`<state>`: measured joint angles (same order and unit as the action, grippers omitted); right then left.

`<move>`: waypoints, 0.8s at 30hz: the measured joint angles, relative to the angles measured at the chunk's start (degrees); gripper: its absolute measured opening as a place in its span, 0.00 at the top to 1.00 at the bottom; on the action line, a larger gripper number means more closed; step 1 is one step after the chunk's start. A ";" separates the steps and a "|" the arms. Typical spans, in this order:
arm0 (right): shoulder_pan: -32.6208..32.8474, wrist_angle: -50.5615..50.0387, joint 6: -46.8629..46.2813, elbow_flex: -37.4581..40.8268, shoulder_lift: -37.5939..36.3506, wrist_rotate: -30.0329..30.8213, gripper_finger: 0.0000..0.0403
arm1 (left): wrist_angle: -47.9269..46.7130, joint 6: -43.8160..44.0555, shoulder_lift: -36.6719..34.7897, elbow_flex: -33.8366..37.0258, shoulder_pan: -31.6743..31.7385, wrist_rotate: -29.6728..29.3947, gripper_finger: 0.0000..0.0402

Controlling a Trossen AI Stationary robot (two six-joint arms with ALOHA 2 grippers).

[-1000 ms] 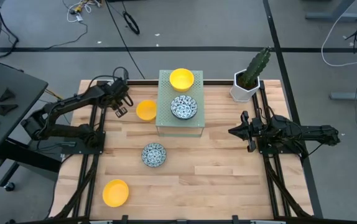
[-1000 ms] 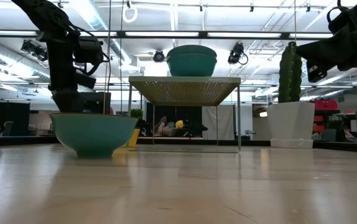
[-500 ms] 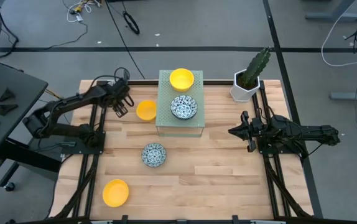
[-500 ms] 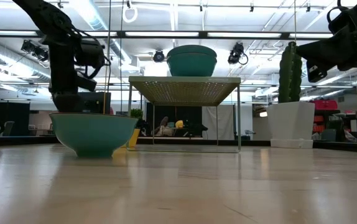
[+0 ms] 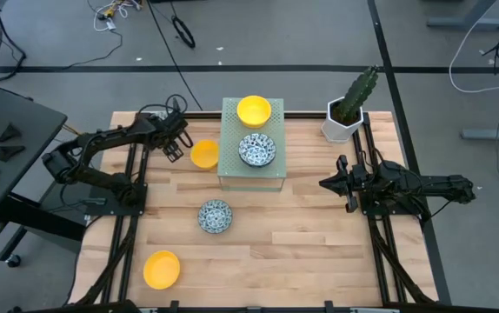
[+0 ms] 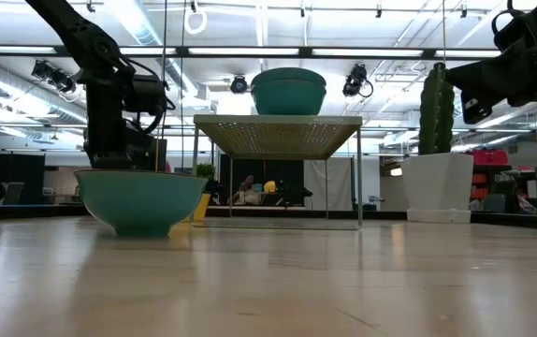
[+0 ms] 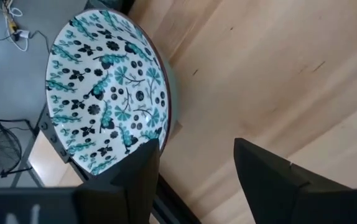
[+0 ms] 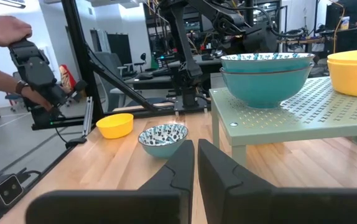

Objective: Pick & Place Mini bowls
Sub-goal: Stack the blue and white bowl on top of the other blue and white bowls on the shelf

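Observation:
On the green stand (image 5: pixel 251 169) sit a yellow bowl (image 5: pixel 254 110) and a blue-patterned bowl (image 5: pixel 256 149). Another yellow bowl (image 5: pixel 203 155) rests on the table left of the stand. A patterned bowl (image 5: pixel 216 216) and a yellow bowl (image 5: pixel 161 269) lie nearer the front. My left gripper (image 5: pixel 175 149) is open beside the yellow bowl by the stand. In its wrist view a further patterned bowl (image 7: pixel 107 93) shows at the table's edge, next to one finger (image 7: pixel 138 180). My right gripper (image 5: pixel 329 183) is shut and held above the table's right side. My left gripper is open, and one finger hides the lower rim (image 7: pixel 157 134) of the patterned bowl. I cannot tell whether it touches the bowl.
A white hexagonal pot with a cactus (image 5: pixel 347 111) stands at the far right of the table. Beyond the table's front edge, a person's hands (image 8: pixel 7 31) hold a black device. Bare wood lies between the stand and my right gripper.
My left gripper has moved a little lower. The bowls have stayed where they were.

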<state>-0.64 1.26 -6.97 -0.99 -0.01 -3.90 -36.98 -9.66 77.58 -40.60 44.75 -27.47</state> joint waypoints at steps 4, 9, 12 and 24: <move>0.00 0.00 -0.01 0.00 0.00 -0.01 0.93 | 0.55 0.03 1.91 0.00 0.07 -0.39 0.47; 0.00 0.00 0.01 0.00 0.00 -0.02 0.93 | 2.13 0.03 3.52 0.00 0.07 -2.41 0.47; 0.00 0.00 0.01 0.00 0.00 -0.02 0.93 | 3.39 0.01 3.71 0.00 0.09 -4.05 0.48; -0.02 0.00 0.01 0.00 0.00 0.00 0.93 | 3.62 0.01 3.84 0.00 1.62 -4.28 0.51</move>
<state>-0.66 1.26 -6.96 -0.99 -0.01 -3.90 -33.36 -9.65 81.43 -40.60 46.37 -31.75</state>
